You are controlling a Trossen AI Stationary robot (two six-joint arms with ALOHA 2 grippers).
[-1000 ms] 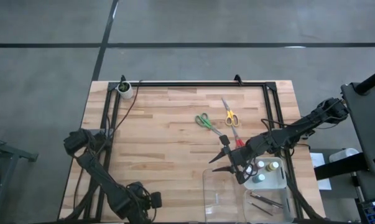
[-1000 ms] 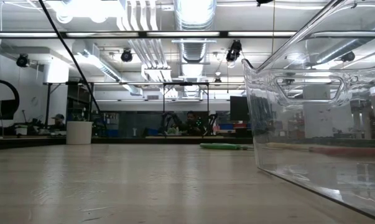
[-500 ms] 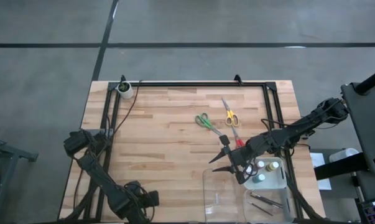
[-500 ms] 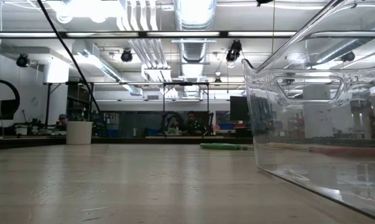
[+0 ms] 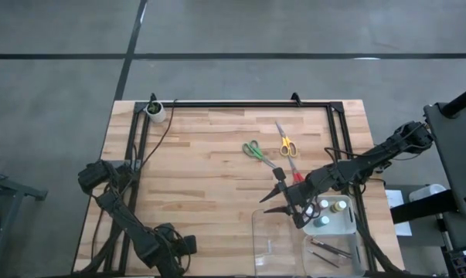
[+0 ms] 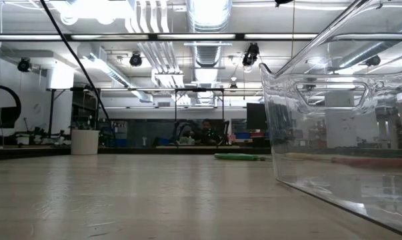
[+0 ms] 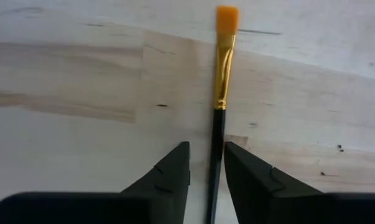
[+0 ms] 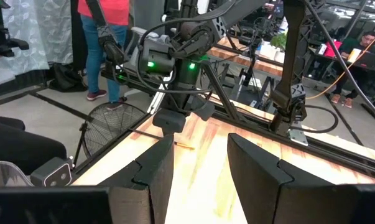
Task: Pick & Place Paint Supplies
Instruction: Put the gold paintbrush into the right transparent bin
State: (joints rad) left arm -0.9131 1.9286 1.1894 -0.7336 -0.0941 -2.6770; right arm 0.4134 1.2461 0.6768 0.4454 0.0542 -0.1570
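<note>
Brush (image 7: 217,118) lies on the wooden table (image 5: 202,170) between the left gripper (image 7: 207,163) fingers, slightly parted, not clearly pinching it. The left gripper has lowered and opened slightly since a second ago. The overhead view shows the right gripper (image 5: 279,194), fingers apart and empty, beside the clear tray (image 5: 262,232).

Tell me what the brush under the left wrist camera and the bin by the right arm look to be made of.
The brush: glossy black handle, likely lacquered wood or plastic; shiny gold ferrule that looks like metal; orange bristles, probably synthetic. It lies between the left gripper fingers. The bin: clear hard plastic, glossy; the room shows through its walls, with bright reflections on the rim.
</note>
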